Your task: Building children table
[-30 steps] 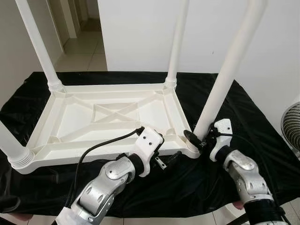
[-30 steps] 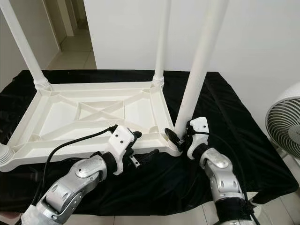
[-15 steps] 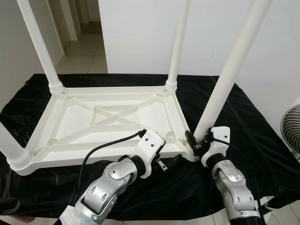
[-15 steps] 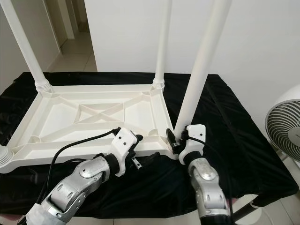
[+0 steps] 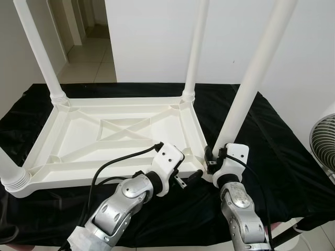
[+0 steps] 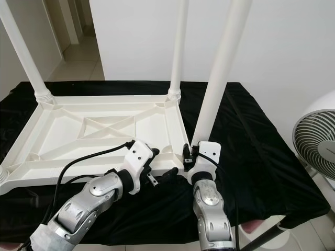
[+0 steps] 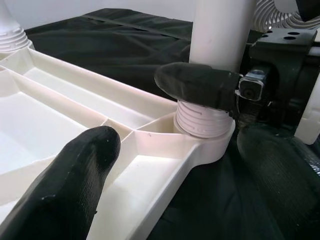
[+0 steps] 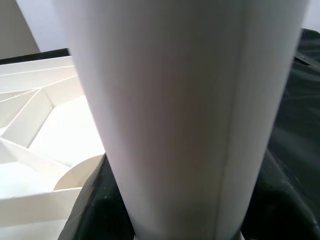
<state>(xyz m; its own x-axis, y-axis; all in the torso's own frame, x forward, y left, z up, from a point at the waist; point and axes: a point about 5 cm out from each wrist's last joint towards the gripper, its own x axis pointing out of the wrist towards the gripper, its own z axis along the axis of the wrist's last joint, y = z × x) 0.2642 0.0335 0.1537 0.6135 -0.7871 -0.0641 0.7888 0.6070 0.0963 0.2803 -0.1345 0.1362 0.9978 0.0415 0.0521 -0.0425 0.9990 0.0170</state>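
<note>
silver arms, white wrist housings, black cables, black fingers (image 7: 197, 86).

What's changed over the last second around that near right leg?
The right hand has swung round the base of the near right leg, its forearm moving in from the right to almost straight below, fingers clamped on the leg throughout, as if screwing it in. The left hand stays open at the tabletop corner; the upturned table has not moved on the black cloth.

I count one white plastic tabletop (image 5: 120, 136), upside down, with four white legs: far-left leg (image 5: 39, 52), far-right leg (image 5: 194, 49), near-right leg (image 5: 251, 78), near-left leg (image 5: 10, 170). One black cloth (image 5: 272, 151). One fan (image 6: 314, 144).
</note>
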